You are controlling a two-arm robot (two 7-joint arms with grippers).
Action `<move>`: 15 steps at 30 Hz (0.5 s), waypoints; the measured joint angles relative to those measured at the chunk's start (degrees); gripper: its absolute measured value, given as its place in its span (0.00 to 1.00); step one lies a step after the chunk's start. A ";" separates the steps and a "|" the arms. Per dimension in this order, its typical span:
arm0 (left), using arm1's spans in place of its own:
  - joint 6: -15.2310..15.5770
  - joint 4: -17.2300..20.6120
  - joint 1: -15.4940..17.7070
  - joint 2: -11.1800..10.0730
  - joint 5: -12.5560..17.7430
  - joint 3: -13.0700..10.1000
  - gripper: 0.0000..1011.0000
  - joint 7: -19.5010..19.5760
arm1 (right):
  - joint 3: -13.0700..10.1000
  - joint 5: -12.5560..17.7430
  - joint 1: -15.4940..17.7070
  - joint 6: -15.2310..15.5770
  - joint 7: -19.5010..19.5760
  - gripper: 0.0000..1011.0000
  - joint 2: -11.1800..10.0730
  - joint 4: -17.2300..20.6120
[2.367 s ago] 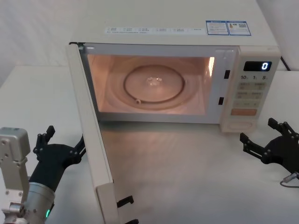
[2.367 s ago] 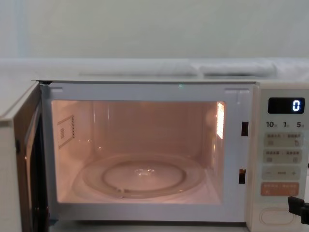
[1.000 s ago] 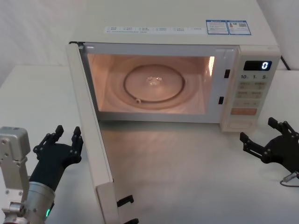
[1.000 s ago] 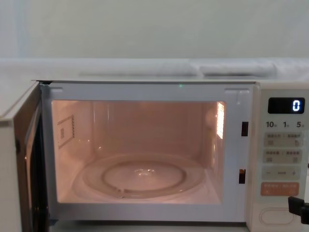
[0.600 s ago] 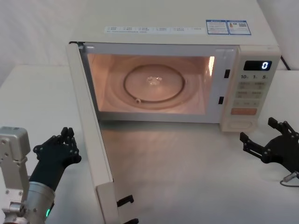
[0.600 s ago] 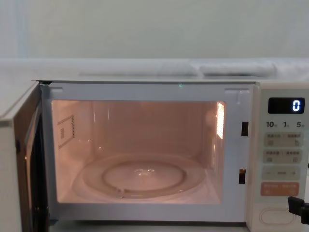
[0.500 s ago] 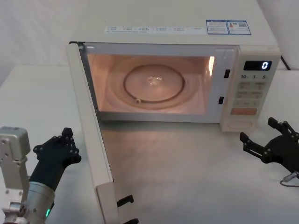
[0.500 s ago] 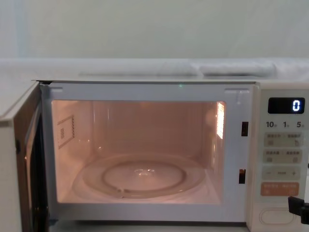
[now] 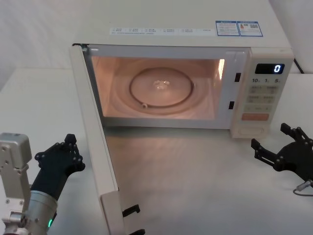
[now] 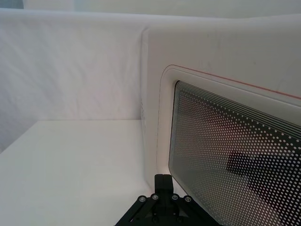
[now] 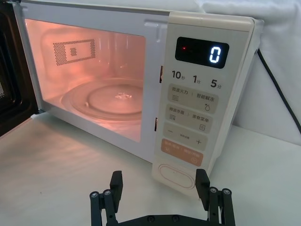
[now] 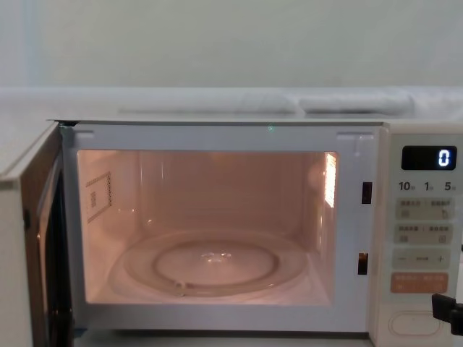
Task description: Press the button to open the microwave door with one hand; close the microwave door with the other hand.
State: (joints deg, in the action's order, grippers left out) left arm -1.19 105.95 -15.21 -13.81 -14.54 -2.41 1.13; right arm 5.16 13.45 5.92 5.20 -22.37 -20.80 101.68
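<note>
Both near: left claw [image 9: 70,143] closed, perhaps touching microwave door [image 9: 93,147].

The cream microwave [image 9: 195,54] stands lit inside; its door [image 9: 95,142] hangs wide open leftward; the wide cream button [image 11: 177,175] sits lowest on the panel.

Lighting: room bright, even, diffuse; white table [image 9: 205,171] and backdrop near washed out.
Warm orange-pink glow from lamp inside microwave [image 9: 186,88], brightest on cavity's right wall in chest view; glow spills onto table just in front.
Display [image 11: 202,52] lit, "0" slightly bloomed.
Shadows: soft, faint, under door [image 9: 95,142] and grippers.
Glare: mild sheen on turntable [image 12: 213,264].
Focus: chest view soft throughout; wrist views sharper, door [image 10: 225,141] mesh dots crisp.
</note>
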 joint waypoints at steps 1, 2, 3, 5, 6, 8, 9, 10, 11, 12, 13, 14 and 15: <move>0.00 0.00 0.00 0.00 0.00 0.00 0.00 0.00 | 0.00 0.00 0.00 0.00 0.00 0.99 0.00 0.00; 0.00 0.00 0.00 0.00 0.00 0.00 0.00 0.00 | 0.00 0.00 0.00 0.00 0.00 0.99 0.00 0.00; 0.00 0.00 0.00 0.00 0.00 0.00 0.00 0.00 | 0.00 0.00 0.01 0.00 0.00 0.99 0.00 0.00; 0.00 0.00 0.00 0.00 0.00 0.00 0.00 0.00 | 0.00 0.00 0.00 0.00 0.00 0.99 0.00 0.00; 0.00 0.00 0.00 0.00 0.00 0.00 0.00 0.00 | 0.00 0.00 0.00 0.00 0.00 0.99 0.00 0.00; 0.00 0.00 0.00 0.00 0.00 0.00 0.00 0.00 | 0.00 0.00 0.00 0.00 0.00 0.99 0.00 0.00; 0.00 0.00 0.00 0.00 0.00 0.00 0.00 0.00 | 0.00 0.00 0.00 0.00 0.00 0.99 0.00 0.00; 0.00 0.00 0.00 0.00 0.00 0.00 0.00 0.00 | 0.00 0.00 0.00 0.00 0.00 0.99 0.00 0.00; 0.00 0.00 0.00 0.00 0.00 0.00 0.00 0.00 | 0.00 0.00 0.00 0.00 0.00 0.99 0.00 0.00; 0.00 0.00 0.00 0.00 0.00 0.00 0.00 0.00 | 0.00 0.00 0.01 0.00 0.00 0.99 0.00 0.00; 0.00 0.00 0.00 0.00 0.00 0.00 0.00 0.00 | 0.00 0.00 0.00 0.00 0.00 0.99 0.00 0.00; 0.00 0.00 0.00 0.00 0.00 0.00 0.00 0.00 | 0.00 0.00 0.00 0.00 0.00 0.99 0.00 0.00; 0.00 0.00 0.00 0.00 0.00 0.00 0.00 0.00 | 0.00 0.00 0.00 0.00 0.00 0.99 0.00 0.00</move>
State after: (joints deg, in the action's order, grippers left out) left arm -1.19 105.95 -15.21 -13.81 -14.54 -2.41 1.14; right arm 5.16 13.45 5.93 5.20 -22.37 -20.80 101.68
